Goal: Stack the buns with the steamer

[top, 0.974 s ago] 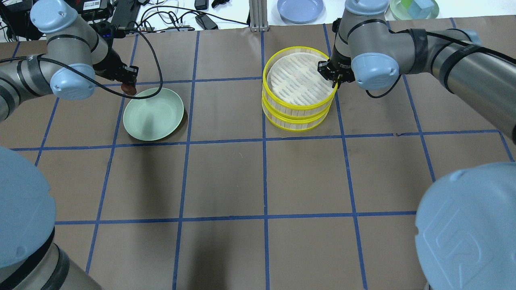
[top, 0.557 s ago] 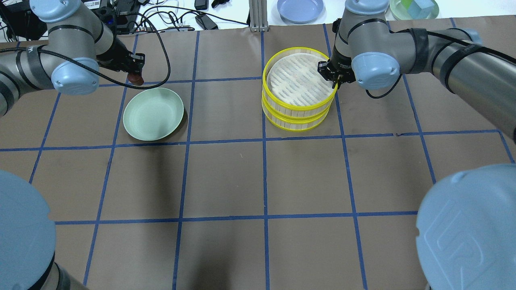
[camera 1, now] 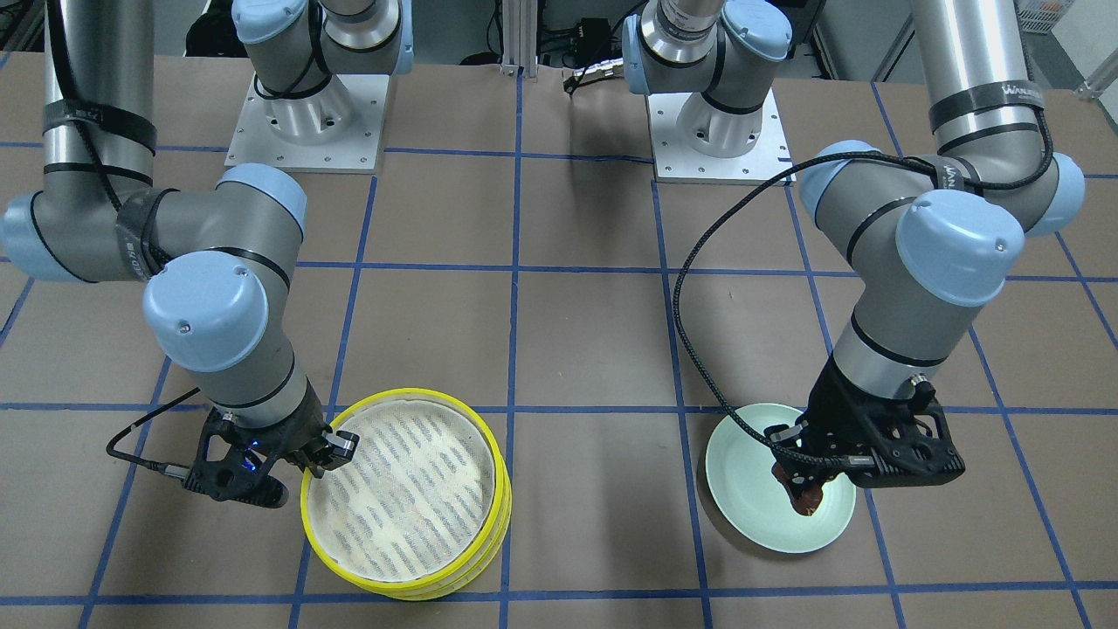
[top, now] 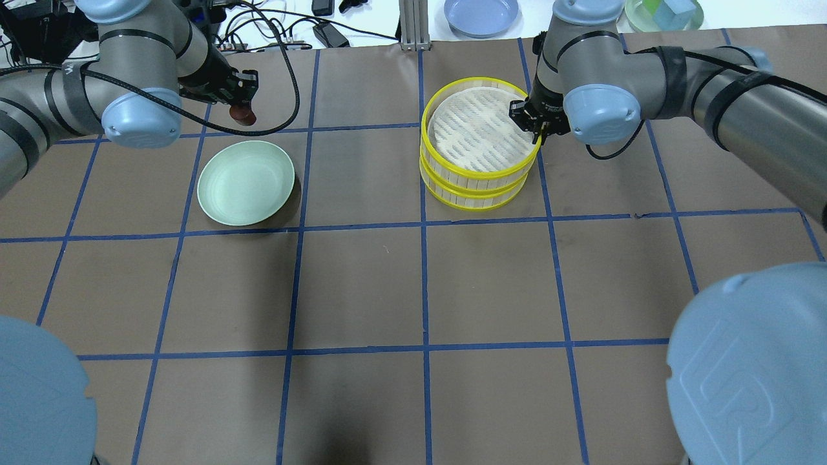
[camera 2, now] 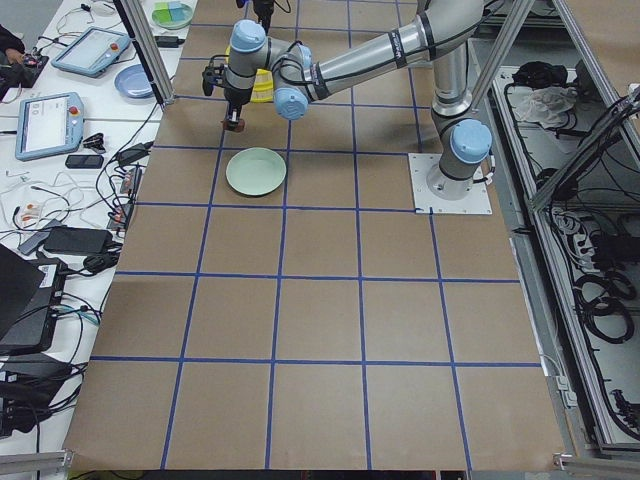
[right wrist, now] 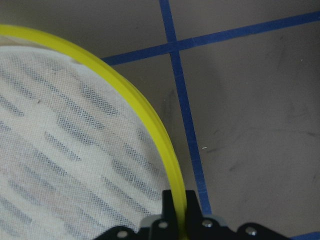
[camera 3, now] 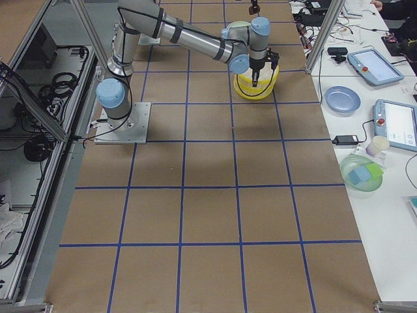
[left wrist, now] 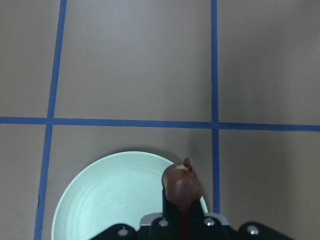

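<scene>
My left gripper point(top: 241, 108) is shut on the glossy dark reddish-brown bun point(top: 245, 118) and holds it in the air beyond the far rim of the pale green plate point(top: 245, 184). The left wrist view shows the bun point(left wrist: 182, 184) between the fingers above the empty plate point(left wrist: 110, 200). Two yellow-rimmed steamer trays stand stacked, the top one point(top: 479, 126) on the lower one point(top: 475, 194). My right gripper point(top: 535, 131) is shut on the top tray's yellow rim point(right wrist: 165, 150) at its right side. The top tray's liner is bare. The cream-white bun is out of view.
Behind the table's far edge lie a blue plate point(top: 481, 14), a green bowl with blocks point(top: 664, 14), cables point(top: 271, 32) and a metal post point(top: 410, 26). Both arm bases stand at the robot's side point(camera 1: 306, 122).
My left gripper has carried the brown bun from the plate's far-left rim up, away and to the right. My right gripper has stayed shut on the top tray's rim, almost still.
</scene>
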`<action>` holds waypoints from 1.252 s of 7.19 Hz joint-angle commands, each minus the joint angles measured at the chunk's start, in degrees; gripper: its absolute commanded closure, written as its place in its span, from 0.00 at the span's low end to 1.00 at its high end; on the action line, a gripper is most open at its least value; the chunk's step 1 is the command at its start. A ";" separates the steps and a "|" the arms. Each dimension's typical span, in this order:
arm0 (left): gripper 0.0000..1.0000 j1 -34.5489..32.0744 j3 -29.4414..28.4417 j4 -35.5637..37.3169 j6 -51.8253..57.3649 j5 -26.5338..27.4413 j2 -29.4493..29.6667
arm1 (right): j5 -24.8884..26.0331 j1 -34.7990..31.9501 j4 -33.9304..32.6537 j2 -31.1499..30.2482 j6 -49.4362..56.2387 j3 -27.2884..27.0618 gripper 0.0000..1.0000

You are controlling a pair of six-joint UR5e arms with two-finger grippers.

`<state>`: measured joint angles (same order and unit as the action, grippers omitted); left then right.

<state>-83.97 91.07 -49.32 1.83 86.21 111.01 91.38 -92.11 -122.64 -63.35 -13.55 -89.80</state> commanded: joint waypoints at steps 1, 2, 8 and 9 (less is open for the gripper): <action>1.00 -0.67 -0.02 0.01 -4.53 -4.44 -0.79 | 0.03 0.00 -0.40 0.07 0.19 -0.72 0.30; 1.00 -1.10 -0.19 0.10 -5.77 -5.17 -1.41 | 0.12 0.00 -0.49 -0.10 0.28 -0.72 0.00; 1.00 -13.76 -0.19 8.42 -27.47 -11.64 0.25 | 0.12 -0.17 18.17 -17.89 2.47 0.42 0.00; 1.00 -14.29 -0.19 9.40 -28.71 -15.77 1.04 | 0.12 -0.26 22.58 -21.34 2.56 0.42 0.00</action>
<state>-97.47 90.80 -42.13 -24.56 74.94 111.16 91.46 -92.24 -106.24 -79.85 -11.08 -89.40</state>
